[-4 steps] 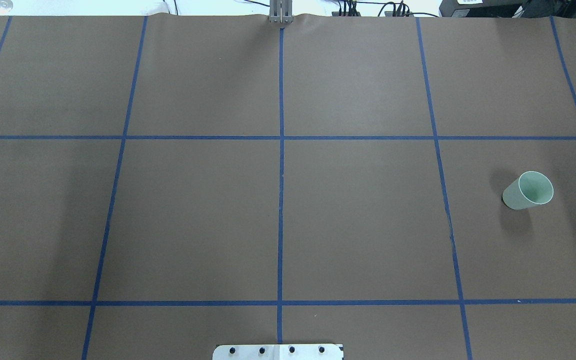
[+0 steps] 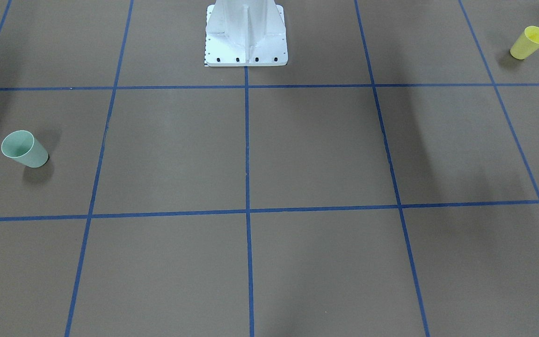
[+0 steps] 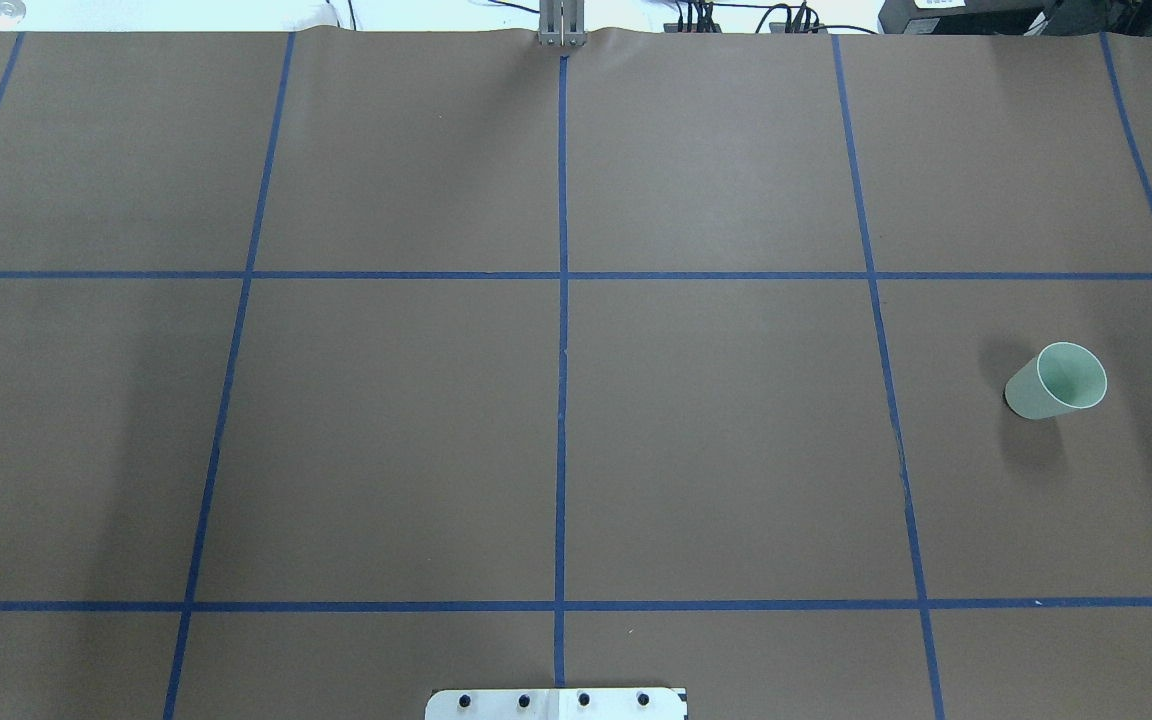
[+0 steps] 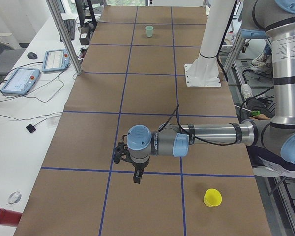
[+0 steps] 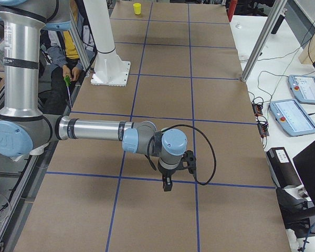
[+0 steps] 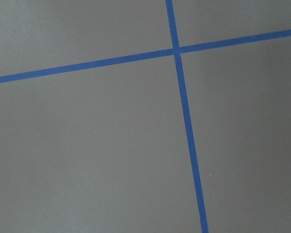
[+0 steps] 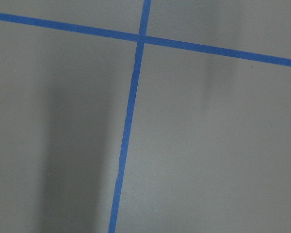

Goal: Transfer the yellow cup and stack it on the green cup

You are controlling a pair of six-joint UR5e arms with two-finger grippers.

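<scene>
At the table's left end, nearest the side camera, the yellow cup stands alone on the brown-papered table, close to the robot's edge. Just beyond it the left gripper hangs above a crossing of blue tape, apart from the cup and carrying nothing. We cannot tell from this side angle whether its fingers are spread or pressed together. The same goes for the right gripper, which hovers empty over the table's other half. Past the white pedestal, at the far end, the green cup stands mouth up (nearly the whole table lies between the two cups).

We judge that the work has not begun. A fingertip clipping the light tumbler's rim could topple it, the cup could slip in a hand-over between arms, and an off-centre descent could knock the green cup over instead of nesting into it.

The overhead camera shows only the green cup, while the front-facing one catches both cups but no arm. Only the side cameras show the arms, and the wrist cameras show only paper and tape
</scene>
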